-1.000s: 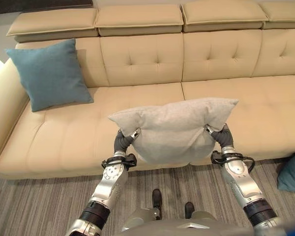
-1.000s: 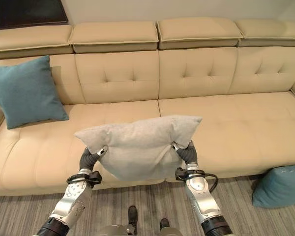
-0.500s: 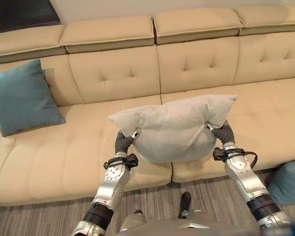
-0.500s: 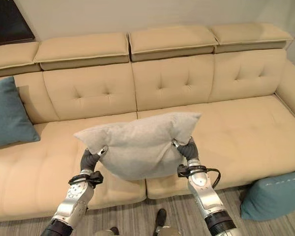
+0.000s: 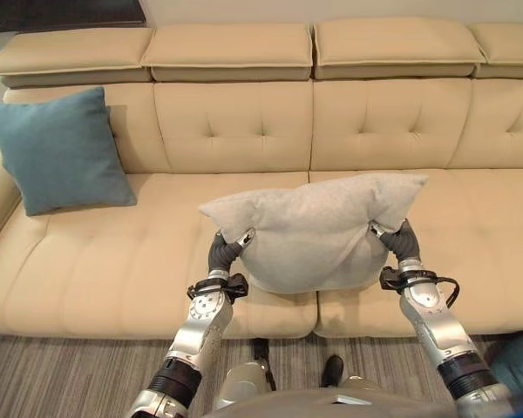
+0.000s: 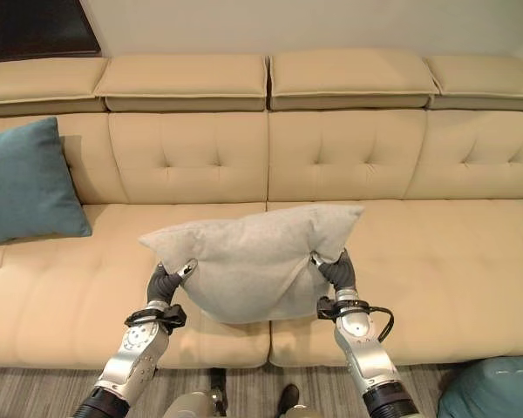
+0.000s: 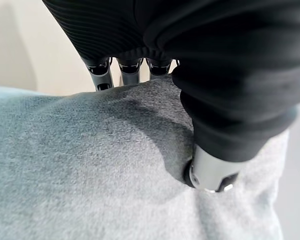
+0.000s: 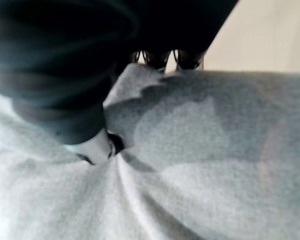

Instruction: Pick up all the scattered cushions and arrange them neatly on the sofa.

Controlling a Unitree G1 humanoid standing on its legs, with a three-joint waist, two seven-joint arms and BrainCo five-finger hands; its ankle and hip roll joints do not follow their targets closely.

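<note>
Grey cushion [image 5: 312, 228] held over sofa [image 5: 113, 252] seat, left hand [image 5: 224, 252] and right hand [image 5: 404, 245] clamped on its left and right sides; teal cushion [image 5: 59, 150] far left.

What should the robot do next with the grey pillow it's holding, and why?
Probably carry the grey cushion forward and set it against the sofa backrest. The left hand and right hand each pinch an end, and it hangs above the seat's front edge. A blue cushion already leans at the left end, so the open backrest beside it looks like a tidy spot.
</note>
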